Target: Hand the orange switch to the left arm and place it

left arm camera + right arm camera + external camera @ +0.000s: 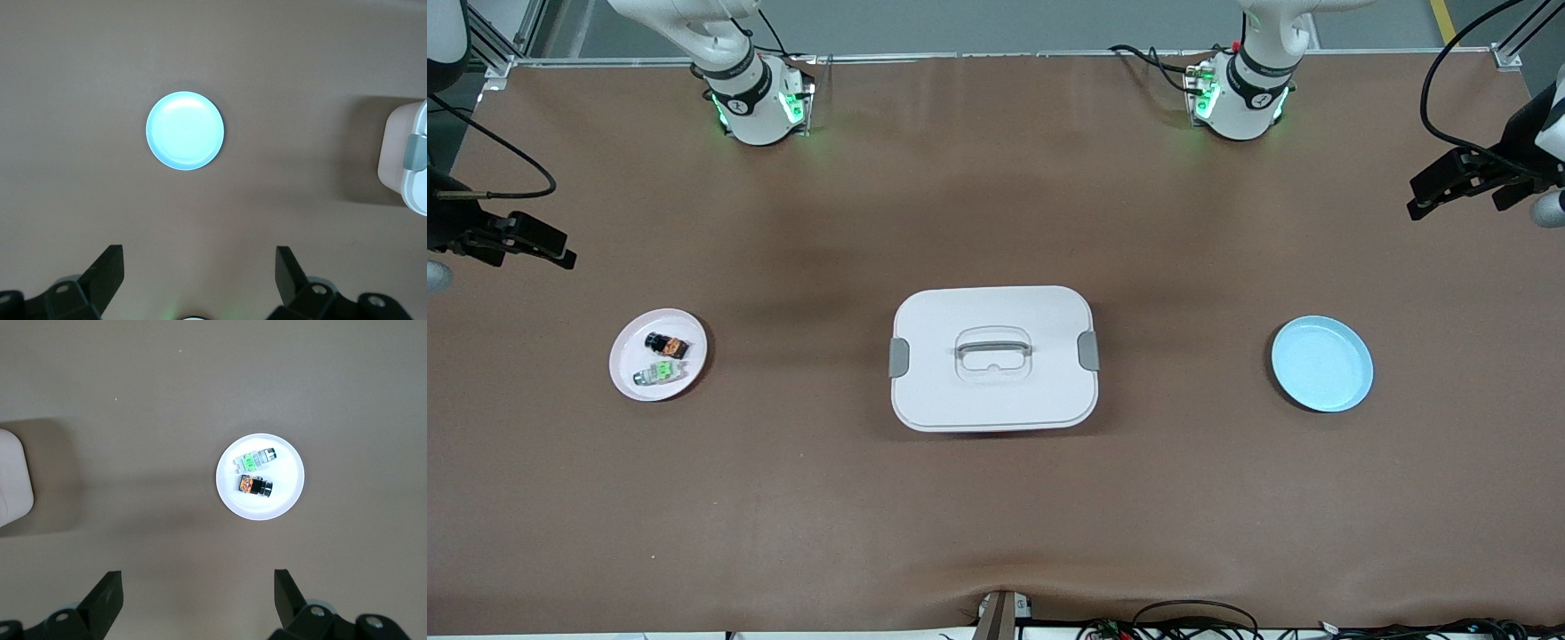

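My right gripper [193,600] hangs high over the right arm's end of the table [996,516], its fingers [107,590] spread wide with nothing between them. Below it and well apart sits the pink plate [624,366], and on that plate lies the orange switch [667,345], a small black piece with an orange mark. Just beside it on the same plate is the clear switch with a green mark [660,372], which lies nearer to the front camera than the orange one.

My left gripper [197,277] hangs high over the left arm's end of the table, also spread wide and holding nothing. Below it, well apart, rests the blue plate [1321,364], with nothing on it.

Between my two grippers, at the middle of the table, stands the white box [993,358], lid on, grey clasps at both ends. It lies between the two plates, well apart from each.
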Motion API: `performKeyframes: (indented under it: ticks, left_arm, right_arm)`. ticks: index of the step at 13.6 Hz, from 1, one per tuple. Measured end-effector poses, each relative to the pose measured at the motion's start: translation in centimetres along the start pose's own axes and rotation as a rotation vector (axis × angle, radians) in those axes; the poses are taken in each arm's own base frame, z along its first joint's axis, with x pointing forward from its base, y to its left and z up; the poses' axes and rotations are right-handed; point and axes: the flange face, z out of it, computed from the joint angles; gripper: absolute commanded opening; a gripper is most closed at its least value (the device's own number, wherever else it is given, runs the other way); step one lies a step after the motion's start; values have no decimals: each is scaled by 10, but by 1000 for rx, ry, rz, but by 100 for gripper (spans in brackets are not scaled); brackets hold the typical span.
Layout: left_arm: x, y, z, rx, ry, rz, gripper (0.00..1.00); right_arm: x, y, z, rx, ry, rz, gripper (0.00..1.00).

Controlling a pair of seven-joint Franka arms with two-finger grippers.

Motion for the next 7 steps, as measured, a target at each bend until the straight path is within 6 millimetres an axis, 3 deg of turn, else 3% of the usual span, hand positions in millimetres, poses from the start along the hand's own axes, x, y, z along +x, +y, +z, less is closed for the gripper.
performKeyframes:
  ticks: [7]
  left_arm:
    - [1, -2, 2, 0, -3, -4, 100]
  right_arm:
    - [-1, -1, -2, 0, -4, -3, 100]
